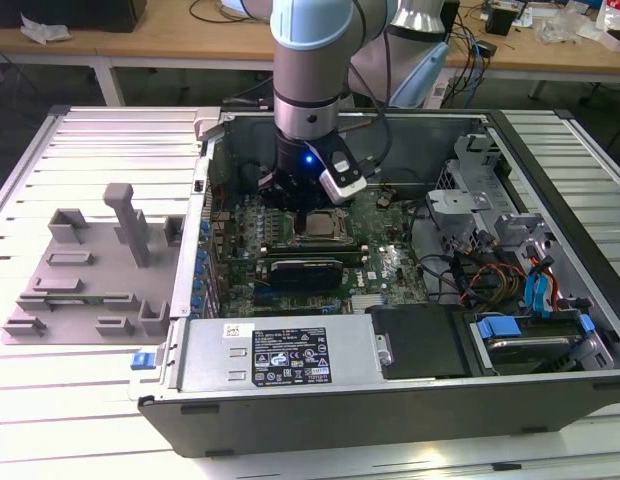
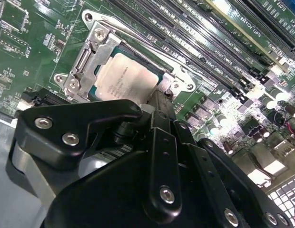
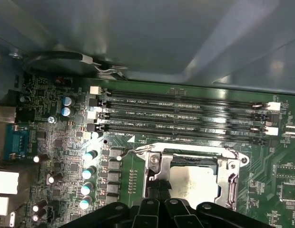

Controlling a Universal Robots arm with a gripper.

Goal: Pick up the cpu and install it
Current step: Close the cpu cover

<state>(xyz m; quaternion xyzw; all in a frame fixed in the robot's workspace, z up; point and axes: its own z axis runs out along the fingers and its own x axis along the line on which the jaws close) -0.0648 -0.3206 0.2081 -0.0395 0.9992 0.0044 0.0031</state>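
Observation:
The cpu (image 2: 128,78) is a small square chip with a silvery top, and it lies flat inside the metal socket frame (image 2: 93,52) on the green motherboard. In the exterior view the cpu (image 1: 316,223) sits near the middle of the open computer case, just below the arm's wrist. My gripper (image 2: 150,107) hangs low over the socket, its black links right at the chip's near edge. The first wrist view has the cpu (image 3: 197,183) in the socket frame (image 3: 233,173) with my gripper (image 3: 159,199) just above it.
Rows of memory slots (image 3: 185,116) run beside the socket. A gray tray (image 1: 80,270) with upright pegs lies outside the case at the exterior view's left. A power supply box (image 1: 280,355) fills the case's near side. Drive bays with blue tabs (image 1: 530,330) and cables (image 1: 470,275) crowd its right.

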